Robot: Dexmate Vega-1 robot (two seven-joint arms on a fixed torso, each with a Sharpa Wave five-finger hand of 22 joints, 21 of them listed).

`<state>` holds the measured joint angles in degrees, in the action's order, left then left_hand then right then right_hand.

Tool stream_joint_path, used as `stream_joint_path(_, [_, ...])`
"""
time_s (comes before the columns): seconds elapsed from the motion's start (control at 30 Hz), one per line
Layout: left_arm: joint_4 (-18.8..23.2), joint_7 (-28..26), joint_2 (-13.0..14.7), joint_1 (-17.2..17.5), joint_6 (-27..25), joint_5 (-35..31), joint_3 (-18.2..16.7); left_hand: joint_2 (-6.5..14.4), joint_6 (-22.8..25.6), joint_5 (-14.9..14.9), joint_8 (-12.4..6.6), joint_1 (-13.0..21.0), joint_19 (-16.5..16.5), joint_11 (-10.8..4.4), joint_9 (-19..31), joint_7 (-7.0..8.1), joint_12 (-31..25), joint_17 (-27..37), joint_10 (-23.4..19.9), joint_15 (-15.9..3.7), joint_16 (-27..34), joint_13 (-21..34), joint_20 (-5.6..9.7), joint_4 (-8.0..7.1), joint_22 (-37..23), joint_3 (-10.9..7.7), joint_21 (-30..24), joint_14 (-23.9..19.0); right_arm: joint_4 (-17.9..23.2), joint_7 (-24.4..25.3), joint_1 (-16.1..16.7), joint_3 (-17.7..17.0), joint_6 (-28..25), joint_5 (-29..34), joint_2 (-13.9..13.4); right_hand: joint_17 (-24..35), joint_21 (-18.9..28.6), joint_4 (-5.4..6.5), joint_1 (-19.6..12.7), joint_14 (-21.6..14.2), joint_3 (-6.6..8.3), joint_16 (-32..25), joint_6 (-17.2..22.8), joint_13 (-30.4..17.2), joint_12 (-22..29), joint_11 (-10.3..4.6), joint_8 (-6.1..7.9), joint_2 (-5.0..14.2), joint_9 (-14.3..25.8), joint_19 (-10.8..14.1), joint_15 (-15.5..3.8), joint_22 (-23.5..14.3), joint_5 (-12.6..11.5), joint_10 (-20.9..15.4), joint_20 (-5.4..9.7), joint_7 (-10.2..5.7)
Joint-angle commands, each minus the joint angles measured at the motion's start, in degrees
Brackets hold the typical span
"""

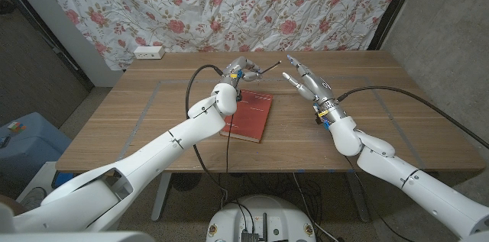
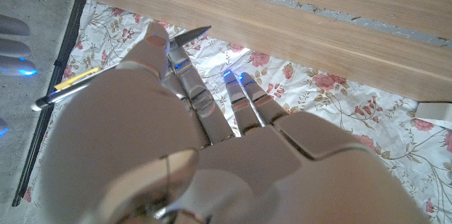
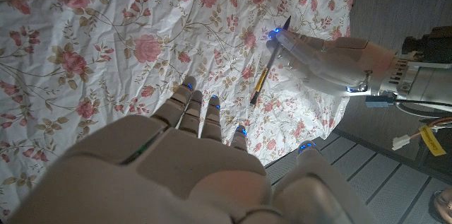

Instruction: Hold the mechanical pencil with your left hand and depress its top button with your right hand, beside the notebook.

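red notebook [image 1: 248, 115], rose-print curtain [image 1: 229, 5] — white, pink blooms, wooden table [image 1: 153, 104]

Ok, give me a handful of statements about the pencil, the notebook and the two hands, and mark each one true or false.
1. The left hand holds the mechanical pencil up off the table. True.
2. The right hand is pressing the pencil's top button. False: it hangs apart from the pencil, fingers spread, touching nothing.
3. The red notebook lies closed on the wooden table. True.
4. The pencil lies flat on the notebook's cover. False: it is in the left hand, above the table behind the notebook.
5. A white power strip sits at the table's far left corner. True.
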<state>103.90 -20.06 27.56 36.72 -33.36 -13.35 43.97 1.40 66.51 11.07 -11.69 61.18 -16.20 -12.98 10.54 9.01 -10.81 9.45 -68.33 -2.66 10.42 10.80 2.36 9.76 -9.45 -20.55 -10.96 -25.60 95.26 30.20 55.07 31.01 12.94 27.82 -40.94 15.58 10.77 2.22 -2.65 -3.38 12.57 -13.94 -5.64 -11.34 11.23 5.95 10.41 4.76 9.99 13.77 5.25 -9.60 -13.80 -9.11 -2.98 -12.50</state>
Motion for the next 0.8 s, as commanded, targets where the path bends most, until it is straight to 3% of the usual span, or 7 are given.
stream_joint_path(0.03, [-0.3,0.0,0.0,-0.2,0.4,0.4,0.3,0.6,0.3,0.2,-0.22,0.2,-0.5,0.07,0.1,-0.14,-0.4,0.1,-0.6,-9.42,-0.1,0.2,2.94,-0.03,-0.3,0.21,-0.2,-0.4,0.6,-0.3,-0.8,1.1,-0.9,1.1,0.0,0.1,0.0,0.34,0.5,0.0,0.3,0.1,0.4,-0.1,0.1,0.41,0.61,0.19,0.3,0.0,0.42,-0.2,-0.6,0.0,-0.16,-0.12])
stream_joint_path(0.8, [-0.3,-0.6,0.1,0.1,0.2,0.1,0.5,0.6,0.4,0.2,-0.2,0.2,-0.5,0.07,0.2,-0.16,-0.4,0.1,-0.7,-9.44,-0.2,0.2,2.87,-0.04,-0.3,0.46,-0.2,-0.4,-0.8,-1.4,-2.4,2.4,-0.2,0.5,0.8,0.4,0.0,0.66,0.8,0.3,0.19,0.3,1.9,-0.1,0.1,0.45,0.99,0.29,0.3,-0.1,0.6,-0.1,-0.9,0.3,-0.43,-0.1])
